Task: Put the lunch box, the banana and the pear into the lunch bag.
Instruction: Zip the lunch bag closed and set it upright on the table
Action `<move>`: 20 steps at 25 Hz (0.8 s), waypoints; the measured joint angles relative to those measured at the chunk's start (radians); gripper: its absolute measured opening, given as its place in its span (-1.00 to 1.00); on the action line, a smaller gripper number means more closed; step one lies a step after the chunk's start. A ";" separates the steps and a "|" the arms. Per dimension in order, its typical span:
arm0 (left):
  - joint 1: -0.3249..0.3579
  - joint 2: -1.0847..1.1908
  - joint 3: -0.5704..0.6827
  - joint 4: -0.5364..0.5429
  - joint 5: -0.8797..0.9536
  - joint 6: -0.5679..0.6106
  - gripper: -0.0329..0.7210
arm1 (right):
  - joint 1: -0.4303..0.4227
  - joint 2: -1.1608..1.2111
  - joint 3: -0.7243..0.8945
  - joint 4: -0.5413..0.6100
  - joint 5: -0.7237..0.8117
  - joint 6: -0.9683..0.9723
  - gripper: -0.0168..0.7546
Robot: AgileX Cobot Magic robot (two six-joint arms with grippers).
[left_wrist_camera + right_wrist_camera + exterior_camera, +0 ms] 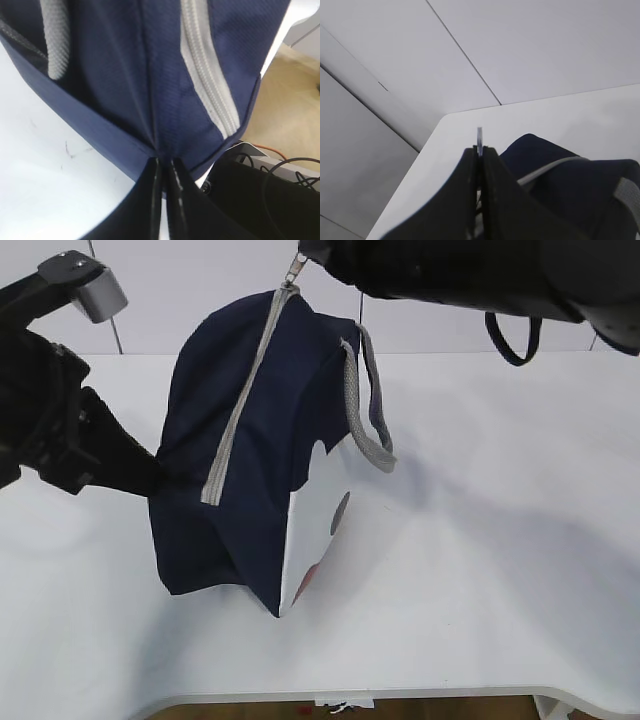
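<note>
Looks like the zip-up step: the lunch bag [250, 450] stands left of centre on the white bench [480, 570], navy with a grey zipper [245, 390]. Right hand [297, 262] pinches the zipper pull up top, left hand [165, 167] is pinched on the bag's fabric at its left side. Next I'd guess a steady pull along the zipper.

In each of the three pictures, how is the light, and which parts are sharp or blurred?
Exterior view: even, soft light; the lunch bag throws a faint shadow on the table. Left wrist view: zipper and fabric sharp, the left gripper close and blurred. Right wrist view: the right gripper dark and soft, no glare.
</note>
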 joint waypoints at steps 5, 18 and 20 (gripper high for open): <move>0.000 0.000 0.000 0.007 0.011 0.000 -0.94 | -0.006 0.050 -0.038 0.000 -0.002 -0.011 -0.98; 0.000 0.000 0.000 -0.002 0.031 0.000 -0.94 | -0.087 0.060 -0.040 0.000 0.008 -0.046 -0.98; 0.000 0.000 0.000 -0.003 0.031 0.000 -0.94 | -0.101 0.060 -0.040 0.000 0.010 -0.050 -0.98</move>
